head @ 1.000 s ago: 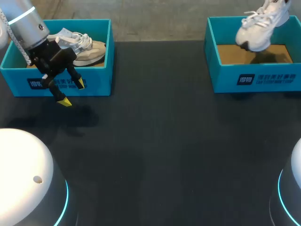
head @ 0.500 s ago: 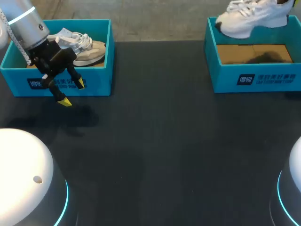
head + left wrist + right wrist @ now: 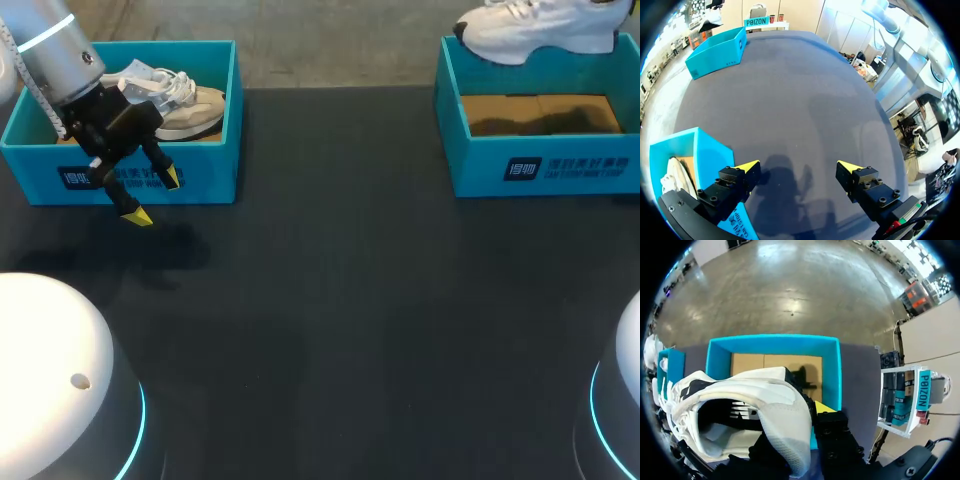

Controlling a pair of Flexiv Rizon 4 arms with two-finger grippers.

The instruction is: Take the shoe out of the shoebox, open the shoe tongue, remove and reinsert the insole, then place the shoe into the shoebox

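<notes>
The white shoe (image 3: 530, 30) hangs above the right shoebox (image 3: 540, 165). It is likely light and soft-sided, with a stiffer sole. The right gripper (image 3: 810, 412) seems clamped on its heel collar, probably the firmest hold. The left gripper (image 3: 798, 166) hovers spread apart over the table (image 3: 330, 300).

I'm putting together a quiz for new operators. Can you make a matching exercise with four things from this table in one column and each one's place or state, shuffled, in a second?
Things
1. white shoe
2. beige shoe
3. left gripper
4. right shoebox

Place or state
A. open, in front of the left shoebox
B. lying inside the left shoebox
C. bare cardboard floor showing
D. held up in the air above a box

Pairs: 1-D, 2-B, 3-A, 4-C
</notes>
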